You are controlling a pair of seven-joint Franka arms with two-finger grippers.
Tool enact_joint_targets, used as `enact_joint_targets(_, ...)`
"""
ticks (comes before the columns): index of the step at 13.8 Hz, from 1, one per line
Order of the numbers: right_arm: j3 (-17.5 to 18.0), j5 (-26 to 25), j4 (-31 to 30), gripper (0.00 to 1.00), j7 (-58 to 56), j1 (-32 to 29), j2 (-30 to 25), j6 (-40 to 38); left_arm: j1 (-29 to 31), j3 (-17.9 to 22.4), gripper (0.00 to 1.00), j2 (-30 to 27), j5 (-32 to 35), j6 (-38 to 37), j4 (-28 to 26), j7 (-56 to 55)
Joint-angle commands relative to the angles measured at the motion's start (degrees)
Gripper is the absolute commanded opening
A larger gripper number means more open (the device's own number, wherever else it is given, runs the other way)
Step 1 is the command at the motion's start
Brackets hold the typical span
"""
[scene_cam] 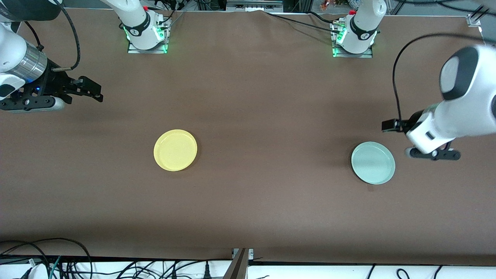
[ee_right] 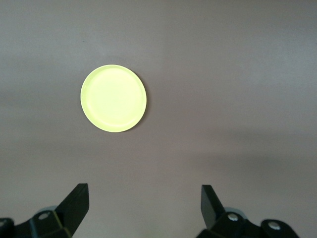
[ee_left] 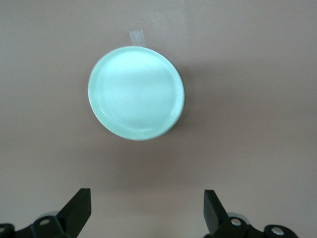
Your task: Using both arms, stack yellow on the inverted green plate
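**Two plates apart, both arms empty, the left one moving**

Nearest the front camera lies the green plate (scene_cam: 372,162), flat on the brown surface (scene_cam: 263,209) toward the left arm's end. In the left wrist view it shows a smooth face with a raised edge (ee_left: 136,92); whether it already sits inverted I cannot tell from these pictures. A small scrap of tape (ee_left: 136,36) touches its rim, probably a marker for where the plate starts.

A little farther from the camera, and well apart from the green one, lies the yellow plate (scene_cam: 175,150), toward the right arm's end, rim up by the look of it in the right wrist view (ee_right: 113,98).

The left gripper (scene_cam: 433,153) moves high above the table near the green plate, jaws spread wide and holding nothing (the left wrist view shows both fingertips (ee_left: 79,208) clear of the plate). That closeness suggests the left arm is the one meant to deal with the green plate first.

The right gripper (scene_cam: 91,90) hovers over bare surface at the right arm's end, well away from the yellow plate, jaws likewise released and empty (ee_right: 143,208). Each plate sits on its own arm's side, which suits a two-armed job; nothing is stacked yet.
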Motion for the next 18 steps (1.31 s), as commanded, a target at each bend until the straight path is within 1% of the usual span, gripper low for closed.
enact_joint_targets(1,0.2,-0.5,0.8,1.00,-0.3,-0.5,0.4,-1.3,0.1,-0.2,1.00,4.5,5.2,3.1,1.3,8.8)
enact_joint_targets(3,0.3,-0.4,-0.4,1.00,0.6,-0.3,0.6,-1.0,1.3,-0.2,1.00,7.3,5.3,7.2,1.3,12.6)
enact_joint_targets(5,0.5,0.0,-2.6,1.00,1.0,0.1,2.3,1.5,3.0,-0.2,1.00,10.0,5.2,11.9,1.2,19.0)
enact_joint_targets(7,0.7,0.3,-7.6,1.00,1.3,0.2,4.2,9.2,4.3,-0.2,1.00,11.4,5.2,16.8,-1.2,24.0)
enact_joint_targets(9,1.0,0.4,-13.9,1.00,3.4,0.4,6.7,19.7,4.7,-0.2,1.00,11.1,5.3,22.4,-6.1,24.7)
enact_joint_targets(10,1.5,0.4,-15.8,1.00,3.4,1.4,8.7,24.8,5.0,-0.2,1.00,11.1,5.3,25.1,-8.2,25.4)
enact_joint_targets(11,1.7,0.4,-16.3,1.00,3.4,1.8,11.7,29.0,5.9,-0.2,1.00,11.1,5.3,28.3,-10.2,26.6)
enact_joint_targets(13,2.2,1.0,-15.3,1.00,3.4,2.3,17.8,35.2,6.9,-0.2,1.00,11.3,5.3,33.7,-12.9,30.1)
enact_joint_targets(14,2.9,1.3,-15.2,1.00,3.5,2.5,20.1,37.7,7.2,-0.2,1.00,11.3,5.3,34.7,-13.5,30.4)
enact_joint_targets(15,3.0,1.7,-15.2,1.00,3.9,2.7,23.7,41.7,7.3,-0.2,1.00,11.3,5.3,34.7,-13.5,30.5)
enact_joint_targets(16,3.0,1.8,-15.1,0.99,3.8,2.6,25.7,43.7,7.3,-0.2,1.00,11.5,5.3,34.8,-13.5,30.5)
enact_joint_targets(17,3.0,1.8,-14.5,0.97,3.4,2.5,26.7,44.4,7.3,-0.2,1.00,12.0,5.3,35.5,-13.5,30.6)
enact_joint_targets(18,3.0,1.9,-13.8,0.93,3.2,2.4,28.0,44.4,7.9,-0.2,1.00,12.4,5.3,36.1,-13.5,31.4)
